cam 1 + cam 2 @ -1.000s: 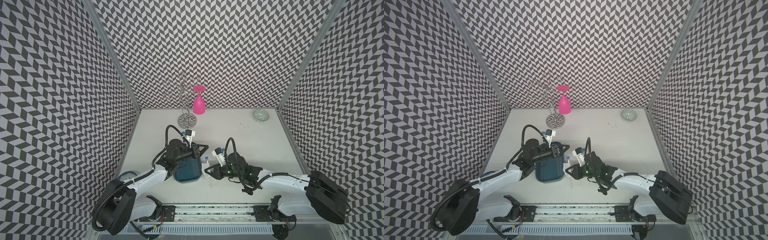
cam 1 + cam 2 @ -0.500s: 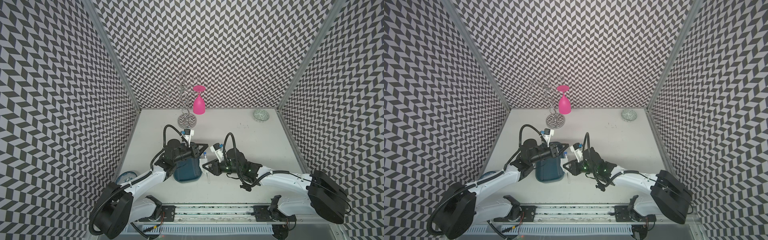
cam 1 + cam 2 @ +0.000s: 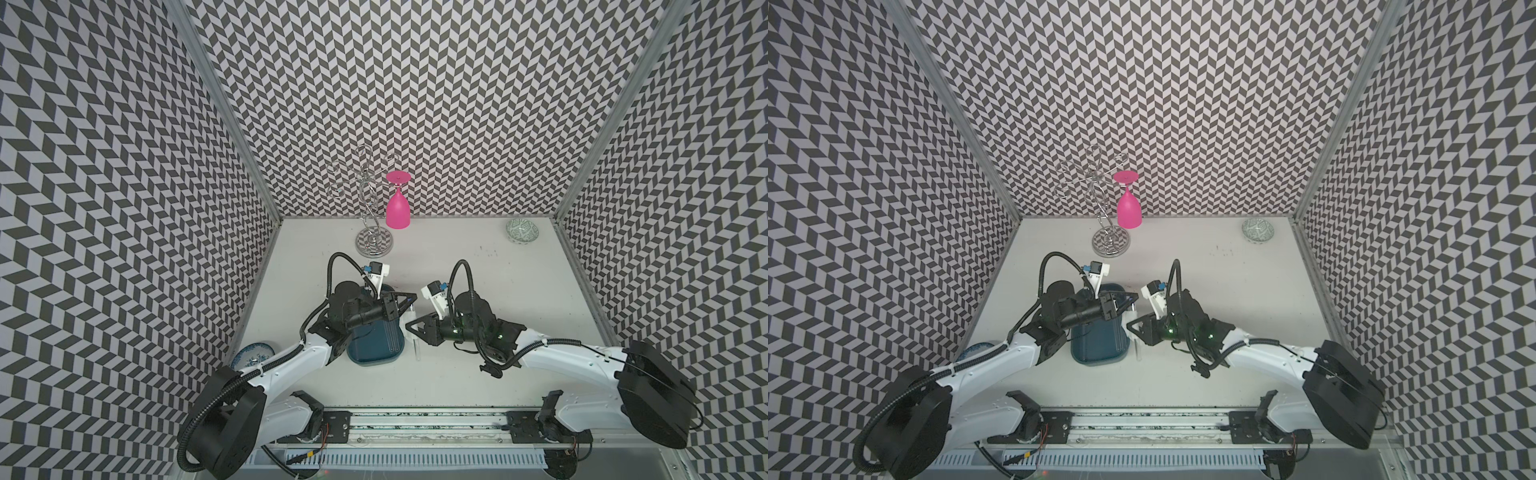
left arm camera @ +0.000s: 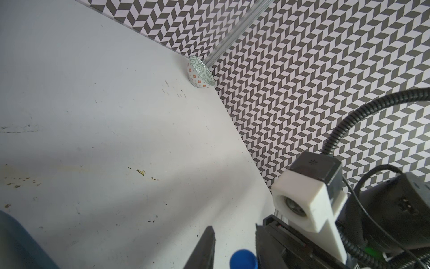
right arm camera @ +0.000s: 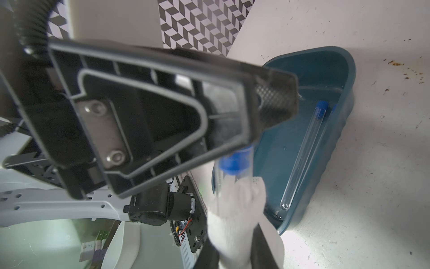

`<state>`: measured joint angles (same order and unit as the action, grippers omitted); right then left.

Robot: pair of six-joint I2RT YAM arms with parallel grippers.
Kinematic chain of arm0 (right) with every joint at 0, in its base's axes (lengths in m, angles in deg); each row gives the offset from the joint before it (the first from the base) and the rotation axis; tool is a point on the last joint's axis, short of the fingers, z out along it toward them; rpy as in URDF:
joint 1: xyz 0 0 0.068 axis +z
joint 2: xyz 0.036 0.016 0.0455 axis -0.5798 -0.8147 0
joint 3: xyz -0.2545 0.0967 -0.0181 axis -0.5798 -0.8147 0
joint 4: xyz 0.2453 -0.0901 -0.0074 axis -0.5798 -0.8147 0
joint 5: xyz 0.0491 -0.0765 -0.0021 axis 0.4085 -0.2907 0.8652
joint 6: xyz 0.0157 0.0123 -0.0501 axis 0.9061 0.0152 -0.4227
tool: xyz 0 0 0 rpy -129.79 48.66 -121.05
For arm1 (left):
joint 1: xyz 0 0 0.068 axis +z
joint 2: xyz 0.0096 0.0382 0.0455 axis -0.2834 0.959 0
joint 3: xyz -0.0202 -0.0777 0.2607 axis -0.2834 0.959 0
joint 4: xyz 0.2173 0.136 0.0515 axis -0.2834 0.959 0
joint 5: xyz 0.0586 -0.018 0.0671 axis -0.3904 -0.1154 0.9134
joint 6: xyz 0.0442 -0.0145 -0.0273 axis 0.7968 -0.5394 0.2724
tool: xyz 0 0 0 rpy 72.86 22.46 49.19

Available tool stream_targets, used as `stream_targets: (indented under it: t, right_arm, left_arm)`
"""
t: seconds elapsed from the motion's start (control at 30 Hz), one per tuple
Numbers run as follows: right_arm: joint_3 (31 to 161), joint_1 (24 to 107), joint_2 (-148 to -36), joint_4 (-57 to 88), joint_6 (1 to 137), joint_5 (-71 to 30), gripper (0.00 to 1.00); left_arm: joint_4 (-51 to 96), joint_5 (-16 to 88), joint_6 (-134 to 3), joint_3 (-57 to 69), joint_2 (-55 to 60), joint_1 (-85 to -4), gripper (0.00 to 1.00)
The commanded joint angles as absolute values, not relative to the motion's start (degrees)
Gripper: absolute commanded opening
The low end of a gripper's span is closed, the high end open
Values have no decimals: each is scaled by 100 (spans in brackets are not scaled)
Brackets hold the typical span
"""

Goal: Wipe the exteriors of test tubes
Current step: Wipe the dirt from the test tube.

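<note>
A clear test tube (image 3: 417,350) with a blue cap (image 4: 243,259) stands almost upright just right of the teal tray (image 3: 376,349). My left gripper (image 3: 411,298) is around its capped top, slightly open, with a gap between the cap and one finger. Just below, my right gripper (image 3: 409,325) is shut on a white tissue (image 5: 235,209) wrapped round the tube. In the right wrist view two more test tubes (image 5: 302,158) lie side by side in the tray (image 5: 325,69).
A wire glass rack (image 3: 372,216) holding a pink glass (image 3: 397,208) stands at the back. A patterned bowl (image 3: 522,231) sits in the back right corner. A blue-and-white dish (image 3: 253,353) lies by the left wall, beside my left arm.
My right gripper has carried the tube, with the tissue round it, up to my left gripper. The left arm has hardly moved.
</note>
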<state>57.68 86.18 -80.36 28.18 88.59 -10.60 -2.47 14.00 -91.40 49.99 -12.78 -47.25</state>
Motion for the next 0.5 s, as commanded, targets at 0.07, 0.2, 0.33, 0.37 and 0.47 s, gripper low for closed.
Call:
stream_targets:
  t: [0.07, 0.2, 0.33, 0.37, 0.47]
  right_arm:
    - [5920, 8580, -7869, 2963, 8767, -1012, 18]
    - [5922, 8558, -7858, 2954, 8767, -999, 18]
    - [5910, 8537, -7845, 2951, 8770, -1001, 18]
    - [5910, 8527, -7847, 2946, 8769, -997, 18]
    - [5932, 8502, -7829, 2938, 8769, -990, 18]
  left_arm:
    - [-348, 1267, -9039, 4964, -1175, -4803, 26]
    - [-348, 1241, -9026, 4947, -1121, -4845, 25]
    - [-348, 1249, -9021, 4982, -1122, -4863, 28]
    - [-361, 1258, -9017, 4988, -1131, -4863, 29]
    - [-366, 1274, -9013, 4995, -1129, -4872, 27]
